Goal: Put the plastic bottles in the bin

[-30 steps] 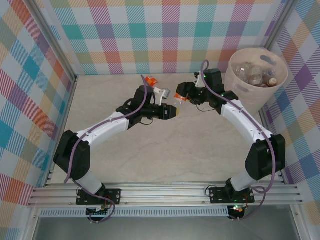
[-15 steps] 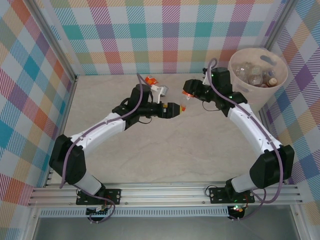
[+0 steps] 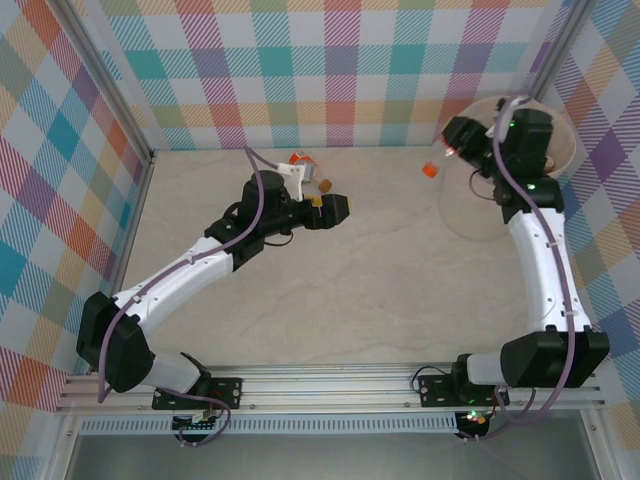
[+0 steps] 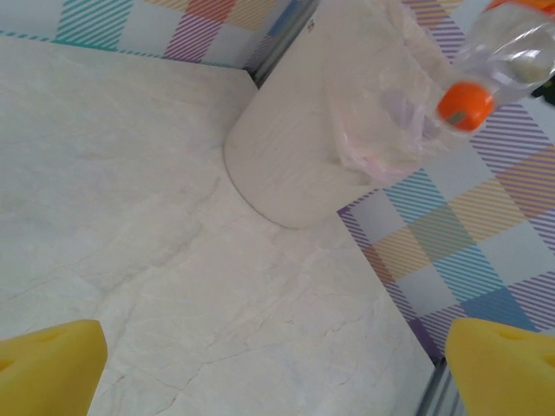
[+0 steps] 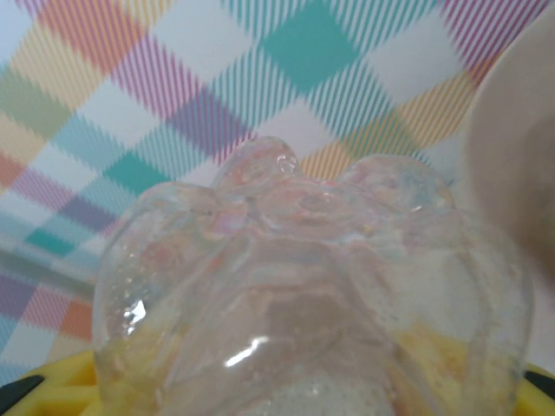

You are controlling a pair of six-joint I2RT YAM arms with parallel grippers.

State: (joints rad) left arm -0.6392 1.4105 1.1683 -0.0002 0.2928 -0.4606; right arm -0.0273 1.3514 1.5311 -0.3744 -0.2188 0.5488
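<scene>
My right gripper (image 3: 452, 150) is shut on a clear plastic bottle (image 3: 436, 166) with an orange cap, held in the air at the left side of the cream-white bin (image 3: 470, 215). The right wrist view looks straight at the bottle's clear base (image 5: 303, 286), with a yellow finger (image 5: 52, 394) low at the side. From the left wrist view the same bottle (image 4: 507, 56) hangs beside the bin (image 4: 295, 147). My left gripper (image 3: 335, 207) stands open over the table with nothing between its yellow pads (image 4: 48, 364). Another bottle (image 3: 300, 160) with orange on it lies behind the left arm.
Checked walls close the table (image 3: 330, 300) on the left, back and right. The bin stands in the far right corner against the wall (image 4: 486, 217). My right arm reaches up along the right wall, its wrist over the bin's rim (image 3: 565, 140).
My left gripper opened and let go of the orange-capped bottle, then drew back left. My right gripper, gripping that bottle, carried it up and right to the bin.
</scene>
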